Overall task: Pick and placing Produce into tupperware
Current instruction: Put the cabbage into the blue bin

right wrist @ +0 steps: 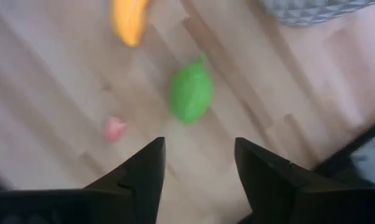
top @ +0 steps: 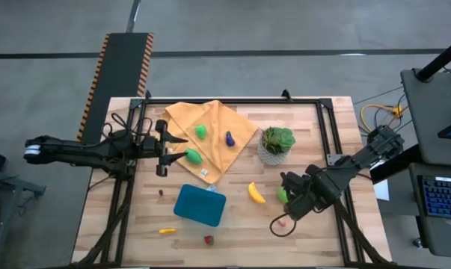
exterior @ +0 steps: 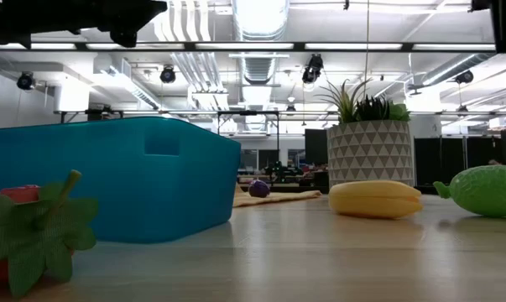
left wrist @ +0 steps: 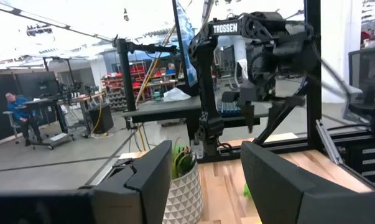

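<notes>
The teal tupperware (top: 200, 205) (exterior: 135, 176) stands near the table's front middle. A green produce piece (right wrist: 191, 96) (exterior: 487, 190) lies on the wood to its right, beside a yellow banana (top: 256, 193) (right wrist: 130, 22) and a small pink piece (right wrist: 114, 129). My right gripper (right wrist: 196, 146) (top: 291, 200) hangs open above the green piece, pointing down, clear of it. Two green pieces (top: 201, 131) (top: 193, 156) and a purple eggplant (top: 229, 138) rest on the orange cloth (top: 214, 119). My left gripper (top: 169, 148) (left wrist: 206, 149) waits open above the cloth's left edge.
A leafy plant in a patterned pot (top: 276, 144) (exterior: 370, 151) stands just beyond the green piece. Small pieces lie near the front edge: an orange-yellow one (top: 167, 231) and a red one (top: 208, 240); a dark one (top: 161, 193) lies left of the tupperware. A black frame rail (top: 326, 127) runs along the right.
</notes>
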Controlling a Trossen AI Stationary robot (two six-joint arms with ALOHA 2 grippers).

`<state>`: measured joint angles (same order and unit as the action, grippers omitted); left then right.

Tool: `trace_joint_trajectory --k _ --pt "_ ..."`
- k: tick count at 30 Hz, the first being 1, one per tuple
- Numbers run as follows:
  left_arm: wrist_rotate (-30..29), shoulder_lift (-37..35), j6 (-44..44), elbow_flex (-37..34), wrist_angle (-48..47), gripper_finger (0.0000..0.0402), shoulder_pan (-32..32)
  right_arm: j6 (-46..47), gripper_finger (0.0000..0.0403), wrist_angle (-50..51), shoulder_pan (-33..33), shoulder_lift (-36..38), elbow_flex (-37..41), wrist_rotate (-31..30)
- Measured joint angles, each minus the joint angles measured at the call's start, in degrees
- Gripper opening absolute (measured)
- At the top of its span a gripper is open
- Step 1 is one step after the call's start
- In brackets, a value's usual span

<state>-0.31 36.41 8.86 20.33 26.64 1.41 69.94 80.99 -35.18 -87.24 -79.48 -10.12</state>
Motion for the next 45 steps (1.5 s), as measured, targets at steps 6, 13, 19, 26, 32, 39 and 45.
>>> trace_joint_trajectory --k 6,13,19,26,32,39,45 --pt "0.0 -0.3 1.0 0.0 0.1 0.0178 0.0 1.6 0.0279 -0.7 0.5 0.8 0.2 1.3" --pt "0.0 -0.1 1.0 0.1 0.0 0.0178 0.0 -0.4 0.0344 -0.8 2.7 0.1 3.2 0.8" --pt "0.0 0.9 1.0 0.1 -0.1 0.0178 0.0 -0.6 0.0352 -3.9 6.5 0.1 8.1 1.1" --pt "0.0 1.8 0.9 0.1 0.0 0.0178 0.0 -3.7 0.0352 -14.0 8.7 0.0 13.3 3.2" --pt "0.0 2.5 0.9 0.2 -0.1 0.0178 0.0 -3.5 0.0352 -18.3 8.7 0.0 19.1 6.0" --pt "0.0 2.4 0.8 0.1 -0.1 0.0178 0.0 -3.1 0.0352 -28.8 8.9 0.0 24.5 8.6" --pt "0.0 2.6 0.8 0.2 0.1 0.0178 0.0 -2.9 0.0352 -33.2 9.0 0.0 27.2 8.6"
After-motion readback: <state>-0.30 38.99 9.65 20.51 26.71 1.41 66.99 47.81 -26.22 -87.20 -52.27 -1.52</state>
